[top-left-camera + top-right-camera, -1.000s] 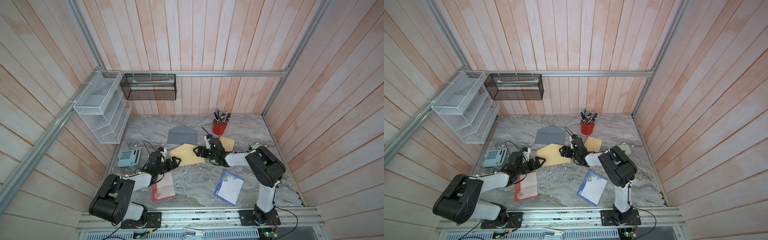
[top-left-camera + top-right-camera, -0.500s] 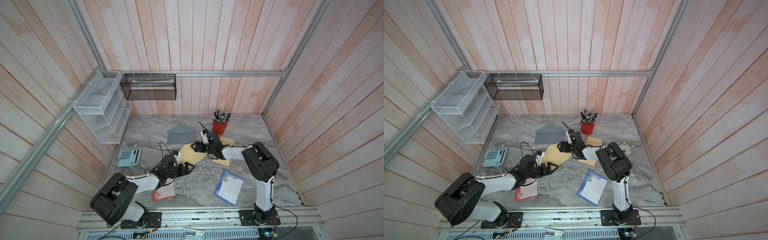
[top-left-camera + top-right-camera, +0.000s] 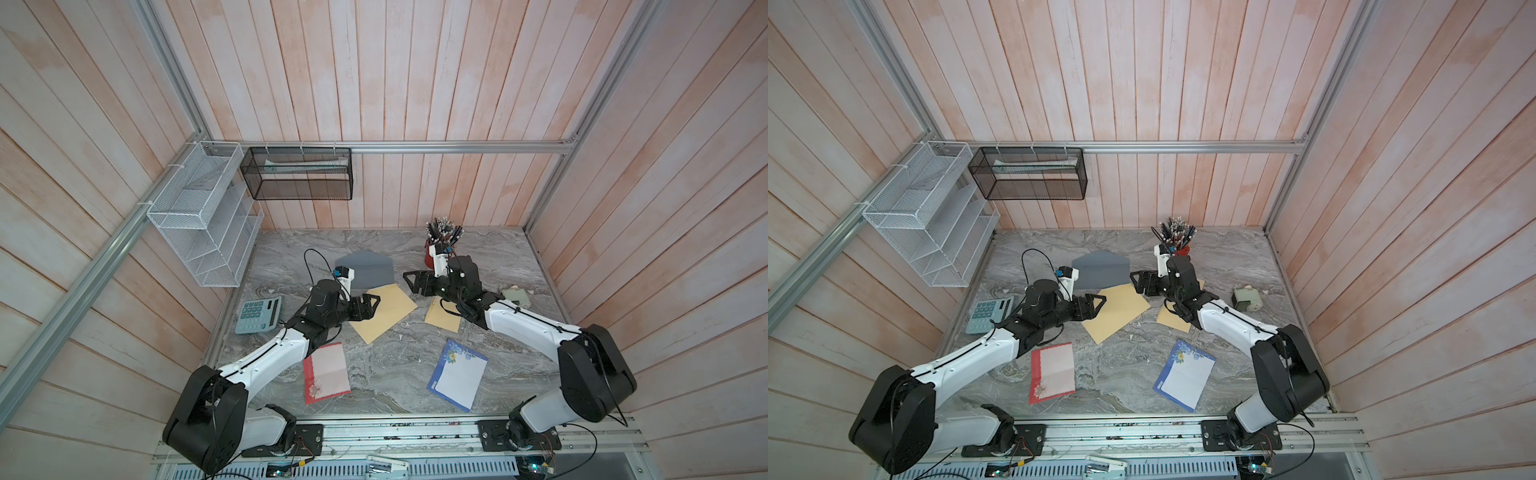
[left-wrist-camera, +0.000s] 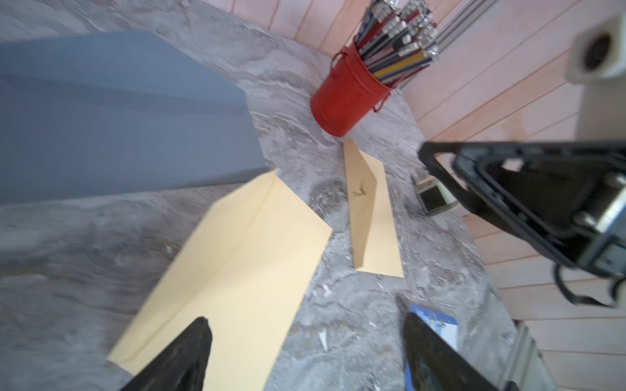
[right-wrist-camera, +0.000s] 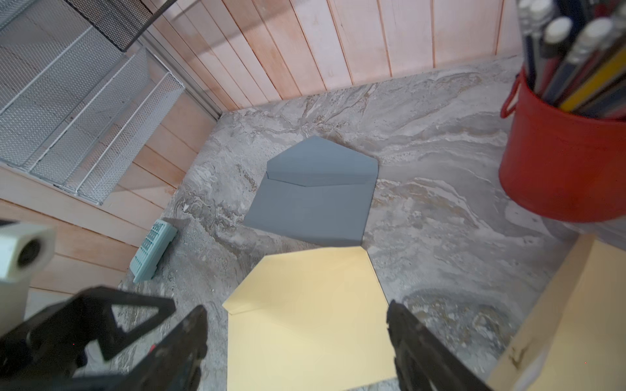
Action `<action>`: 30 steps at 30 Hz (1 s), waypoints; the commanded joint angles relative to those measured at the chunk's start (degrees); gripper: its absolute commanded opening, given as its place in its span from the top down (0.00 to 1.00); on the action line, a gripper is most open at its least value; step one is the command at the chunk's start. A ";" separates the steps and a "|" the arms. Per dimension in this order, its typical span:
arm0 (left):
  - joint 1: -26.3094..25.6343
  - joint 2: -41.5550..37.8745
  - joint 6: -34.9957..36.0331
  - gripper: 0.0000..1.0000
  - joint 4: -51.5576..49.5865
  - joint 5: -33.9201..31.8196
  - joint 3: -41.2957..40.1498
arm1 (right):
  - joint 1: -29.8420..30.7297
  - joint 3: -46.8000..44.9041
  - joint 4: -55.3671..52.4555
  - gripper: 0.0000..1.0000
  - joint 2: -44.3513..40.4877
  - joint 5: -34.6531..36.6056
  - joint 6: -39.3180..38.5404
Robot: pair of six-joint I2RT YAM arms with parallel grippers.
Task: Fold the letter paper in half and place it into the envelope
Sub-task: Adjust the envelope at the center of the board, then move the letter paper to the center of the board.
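Paper (image 3: 441,321), yellow and folded, flat on the marble table (image 3: 395,374), beside the yellow envelope (image 3: 384,312) but apart from it, partly under the right arm. Envelope flat, flap end next to the grey envelope (image 3: 368,272). Left gripper (image 3: 376,306) spread wide over the yellow envelope's edge, empty. Right gripper (image 3: 409,284) spread wide above its far corner, likewise empty.

Overhead pair; wrist-cams seemingly near envelope (image 5: 306,318)
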 commanded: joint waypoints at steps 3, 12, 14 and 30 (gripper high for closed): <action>2.48 8.96 10.36 0.12 -2.35 -1.46 4.29 | 0.18 -7.93 -4.29 0.16 -6.61 1.91 2.82; 1.86 7.76 6.76 0.14 -0.20 4.44 5.01 | -0.11 -19.49 -22.49 0.16 -24.34 7.17 10.42; 1.14 6.40 5.57 0.14 0.24 4.42 3.34 | -0.09 -21.46 -30.03 0.15 -29.63 8.29 14.08; 0.82 0.04 2.16 0.13 2.15 5.97 -1.07 | 8.43 -29.12 -56.98 0.16 -45.87 12.99 38.02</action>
